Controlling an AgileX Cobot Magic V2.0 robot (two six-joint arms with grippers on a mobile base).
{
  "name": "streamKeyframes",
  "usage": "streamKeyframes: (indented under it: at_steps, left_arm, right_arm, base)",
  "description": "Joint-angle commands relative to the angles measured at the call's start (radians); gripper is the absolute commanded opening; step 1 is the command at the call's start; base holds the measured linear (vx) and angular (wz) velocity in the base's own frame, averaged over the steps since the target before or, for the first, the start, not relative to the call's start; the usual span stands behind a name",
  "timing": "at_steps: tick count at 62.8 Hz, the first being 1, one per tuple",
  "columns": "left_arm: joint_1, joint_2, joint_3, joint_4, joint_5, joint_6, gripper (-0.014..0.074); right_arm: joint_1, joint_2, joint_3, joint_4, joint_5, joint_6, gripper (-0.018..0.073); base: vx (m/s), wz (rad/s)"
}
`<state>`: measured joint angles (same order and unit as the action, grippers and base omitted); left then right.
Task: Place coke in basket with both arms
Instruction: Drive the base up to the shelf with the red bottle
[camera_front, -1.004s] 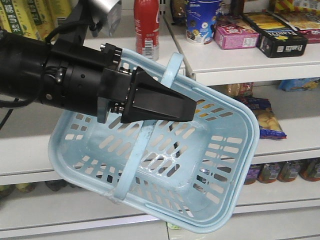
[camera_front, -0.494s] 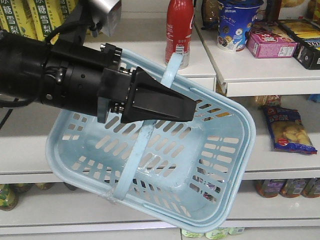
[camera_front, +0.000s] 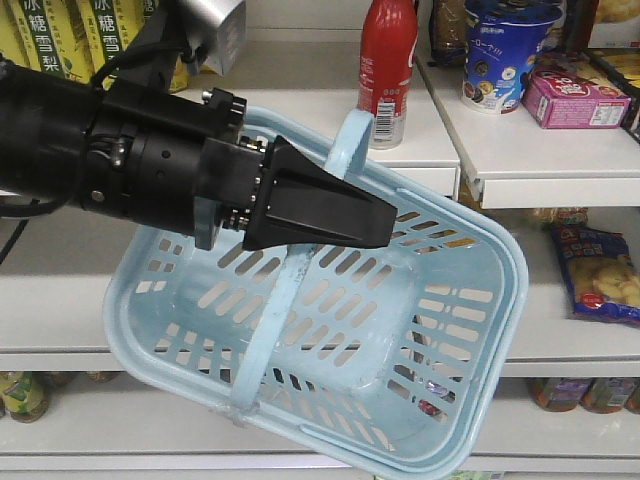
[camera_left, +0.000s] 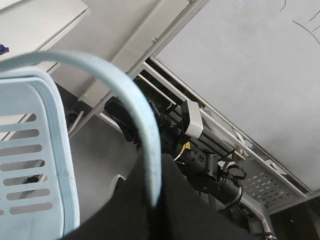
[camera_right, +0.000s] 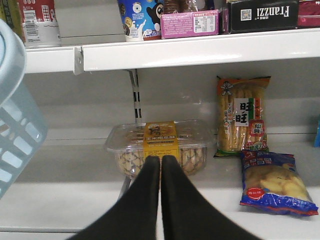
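The coke, red-capped and red-wrapped, stands upright on the upper shelf just behind the basket's far rim; only its base shows in the right wrist view. My left gripper is shut on the flat arched handle of the light blue basket, which hangs tilted with nothing inside. The handle runs between the left gripper jaws. My right gripper is shut on nothing, level with the middle shelf, and the basket is at its left.
A blue cup and pink box stand right of the coke, yellow-green cartons left. On the middle shelf are a clear biscuit box, a tall snack pack and a blue bag. A white shelf edge juts overhead.
In the front view the shelves and the coke have slid to the right and slightly down. The basket stays held by the left gripper, tilted much as before.
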<state>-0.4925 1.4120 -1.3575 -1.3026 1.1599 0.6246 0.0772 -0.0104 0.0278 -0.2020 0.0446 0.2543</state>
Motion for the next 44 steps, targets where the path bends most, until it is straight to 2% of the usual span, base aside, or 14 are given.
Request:
streamKeyframes:
  at_steps: [1,44]
  left_arm:
    - [-0.004,-0.041,-0.025,-0.081,-0.023,0.013,-0.0006]
    - [-0.004,-0.041,-0.025,-0.081,-0.023,0.013,-0.0006]
  right_arm:
    - [-0.006,-0.013,0.008,-0.008,-0.073,-0.002,-0.0005]
    - [-0.006,-0.013,0.008,-0.008,-0.073,-0.002,-0.0005]
  base:
    - [0.04,0.05]
    - [0.03,0.01]
